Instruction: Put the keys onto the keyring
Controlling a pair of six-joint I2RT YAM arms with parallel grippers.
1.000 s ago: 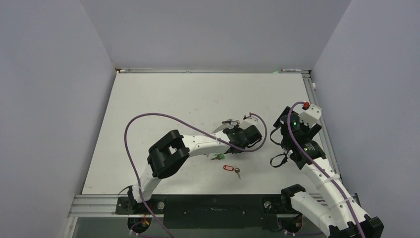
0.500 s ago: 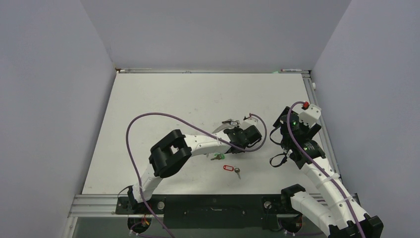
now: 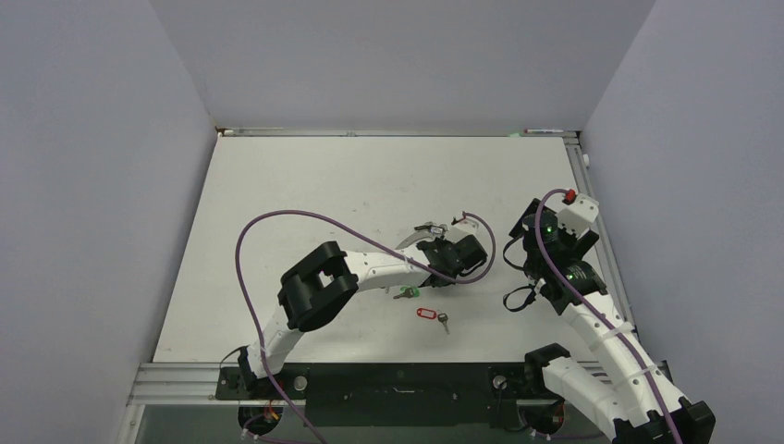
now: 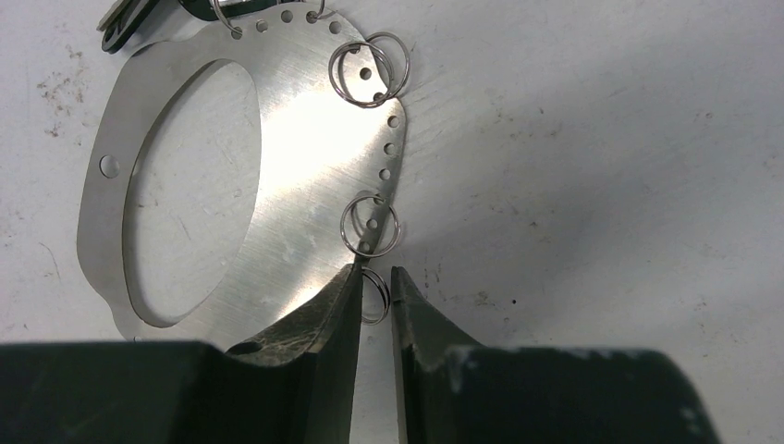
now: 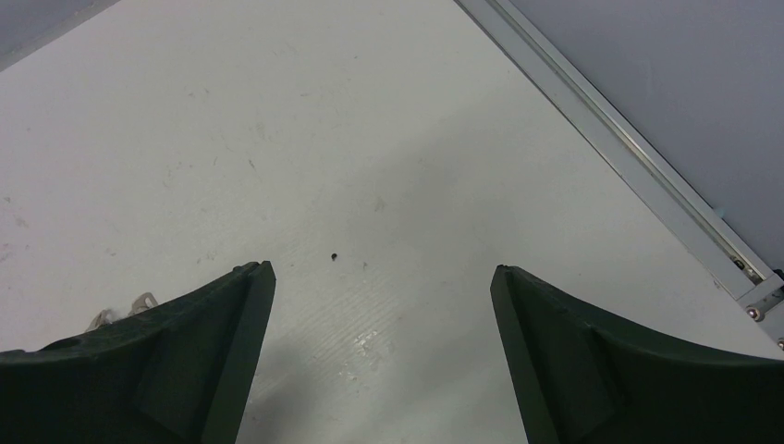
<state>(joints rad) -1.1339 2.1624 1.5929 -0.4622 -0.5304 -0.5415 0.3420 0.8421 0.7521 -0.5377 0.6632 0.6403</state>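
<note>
The left gripper (image 4: 375, 272) is narrowed to a slit around a split ring (image 4: 374, 298) on the keyring (image 4: 287, 157), a flat holed plate on the table (image 4: 601, 185); whether it pinches, I cannot tell. The right gripper (image 5: 381, 277) is spread wide, empty; the keys (image 3: 428, 315), red-tagged and green-tagged, lie loose near the plate.

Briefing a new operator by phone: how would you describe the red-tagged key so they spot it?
Find the white table, then the left arm's white forearm crossing its middle. Just on its near side lie two small silvery keys. The red-tagged key lies in the open, its oblong plastic tag bright red, while the green-tagged key lies right by the forearm.
</note>
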